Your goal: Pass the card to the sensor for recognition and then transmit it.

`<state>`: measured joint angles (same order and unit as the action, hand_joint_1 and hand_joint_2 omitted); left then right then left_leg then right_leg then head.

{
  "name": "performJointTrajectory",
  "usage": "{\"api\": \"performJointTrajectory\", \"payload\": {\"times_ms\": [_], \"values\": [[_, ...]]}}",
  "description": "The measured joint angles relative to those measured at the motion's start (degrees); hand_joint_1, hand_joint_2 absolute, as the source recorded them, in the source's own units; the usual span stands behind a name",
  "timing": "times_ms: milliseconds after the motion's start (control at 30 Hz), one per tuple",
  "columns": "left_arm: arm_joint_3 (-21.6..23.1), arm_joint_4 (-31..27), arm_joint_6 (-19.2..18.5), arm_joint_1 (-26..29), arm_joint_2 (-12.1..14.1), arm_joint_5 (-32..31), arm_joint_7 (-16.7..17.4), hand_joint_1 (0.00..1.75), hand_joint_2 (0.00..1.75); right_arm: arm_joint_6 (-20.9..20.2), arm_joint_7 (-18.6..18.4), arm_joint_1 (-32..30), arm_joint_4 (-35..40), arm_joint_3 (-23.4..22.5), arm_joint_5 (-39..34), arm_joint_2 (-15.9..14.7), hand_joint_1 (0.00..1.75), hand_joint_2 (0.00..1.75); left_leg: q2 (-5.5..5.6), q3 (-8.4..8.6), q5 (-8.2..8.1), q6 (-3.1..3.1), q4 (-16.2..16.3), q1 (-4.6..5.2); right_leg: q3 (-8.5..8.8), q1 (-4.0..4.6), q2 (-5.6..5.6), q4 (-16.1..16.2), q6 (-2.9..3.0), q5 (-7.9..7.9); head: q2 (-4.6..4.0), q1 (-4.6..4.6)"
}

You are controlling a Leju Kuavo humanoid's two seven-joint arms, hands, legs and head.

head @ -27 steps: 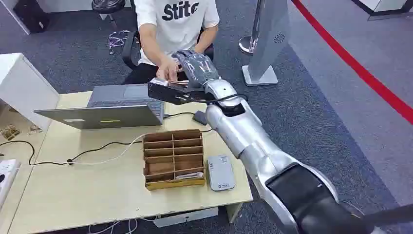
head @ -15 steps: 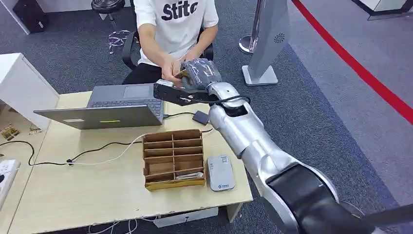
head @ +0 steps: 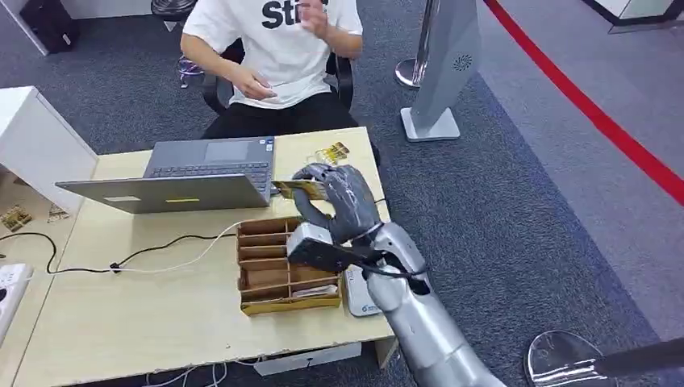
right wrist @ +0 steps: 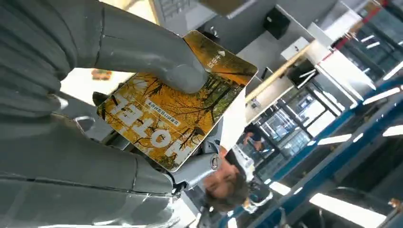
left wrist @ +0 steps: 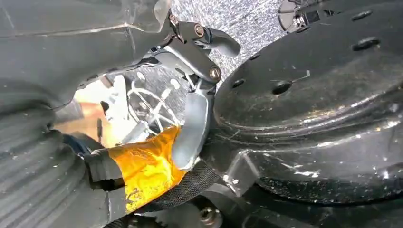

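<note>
My right hand (head: 339, 200) hovers over the table's far right part, just beyond the cardboard organizer (head: 278, 266). It pinches a yellow hotel card (head: 294, 188) that points toward the laptop (head: 202, 173). In the right wrist view the thumb (right wrist: 147, 52) presses on the card (right wrist: 176, 109), which shows autumn trees. The grey-white card sensor (head: 358, 297) lies on the table beside the organizer, partly hidden under my right forearm. My left hand (left wrist: 190, 71) appears close up in the left wrist view, and how its fingers lie is unclear.
A person (head: 274, 48) sits across the table (head: 121, 322) with one hand raised near the chest and the other low by the waist. Several loose cards (head: 332, 153) lie by the far edge. A cable (head: 161, 246) runs across the tabletop. A white stand (head: 448, 64) is on the carpet to the right.
My right arm has drawn back from the person to over the table, now with the card in its hand. The person has pulled both hands away.
</note>
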<state>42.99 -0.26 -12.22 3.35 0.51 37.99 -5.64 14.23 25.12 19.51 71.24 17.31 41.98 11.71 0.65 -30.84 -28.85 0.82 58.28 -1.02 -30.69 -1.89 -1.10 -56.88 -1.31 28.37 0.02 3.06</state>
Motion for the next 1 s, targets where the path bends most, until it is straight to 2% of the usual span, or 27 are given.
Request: {"api": "performJointTrajectory", "payload": {"times_ms": [133, 200, 233, 400, 533, 833, 1000], "values": [[-0.59, 0.04, 1.03, 0.47, -0.79, 1.75, -0.06, 0.0, 1.75, -2.37, 1.55, -8.52, 5.12, -2.24, -4.23, -1.85, 1.75, 1.75, 0.01, 0.0, 0.0, 0.0, 0.0, 0.01, 0.01, -0.01, 0.01, 0.02, -0.01, 0.0, 0.0, 0.0], [-0.83, 0.11, 1.33, 0.58, -0.99, 2.51, -0.13, 0.0, 1.75, -6.04, 1.15, -11.38, 5.54, -4.21, -6.81, -2.46, 1.75, 1.75, 0.0, 0.0, 0.0, 0.0, 0.0, 0.02, 0.01, -0.01, 0.01, 0.01, -0.01, -0.01, 0.0, -0.02], [-0.94, 0.15, 1.33, 0.61, -1.05, 2.67, -0.13, 0.0, 1.75, -7.59, 0.74, -12.3, 5.39, -5.1, -7.65, -2.91, 1.75, 1.75, 0.0, -0.01, 0.0, 0.0, 0.0, 0.02, 0.01, -0.01, 0.01, 0.01, -0.01, -0.01, 0.0, -0.04], [-1.03, 0.24, 1.25, 0.62, -1.12, 3.17, -0.11, 0.0, 1.75, -9.07, -1.08, -12.28, 1.43, -8.22, -4.91, -4.19, 1.75, 1.75, -0.01, 0.03, 0.01, 0.0, 0.0, 0.01, 0.03, 0.0, -0.01, -0.01, 0.01, -0.03, 0.0, -0.02], [-1.03, 0.24, 1.14, 0.61, -1.12, 3.45, -0.02, 0.0, 1.75, -7.8, -3.28, -10.54, -4.44, -8.28, -0.11, -4.41, 1.75, 1.75, 0.0, 0.04, 0.03, 0.02, 0.0, -0.01, 0.03, 0.01, -0.02, -0.02, 0.04, -0.05, 0.0, -0.02], [-1.03, 0.33, 0.96, 0.61, -1.12, 3.69, 0.0, 0.0, 1.75, -7.01, -4.71, -8.53, -10.41, -8.05, 2.09, -4.43, 1.75, 1.75, 0.0, -0.01, 0.03, 0.03, 0.0, 0.0, 0.02, 0.0, -0.02, -0.02, 0.03, -0.04, 0.0, -0.02], [-1.03, 0.35, 0.83, 0.62, -1.12, 4.02, 0.02, 0.0, 1.75, -3.71, -6.25, -5.99, -15.2, -7.06, 5.05, -4.37, 1.75, 1.75, 0.0, 0.04, 0.03, 0.03, 0.0, 0.0, 0.05, 0.0, -0.02, -0.02, 0.04, -0.04, 0.0, -0.02]]}}
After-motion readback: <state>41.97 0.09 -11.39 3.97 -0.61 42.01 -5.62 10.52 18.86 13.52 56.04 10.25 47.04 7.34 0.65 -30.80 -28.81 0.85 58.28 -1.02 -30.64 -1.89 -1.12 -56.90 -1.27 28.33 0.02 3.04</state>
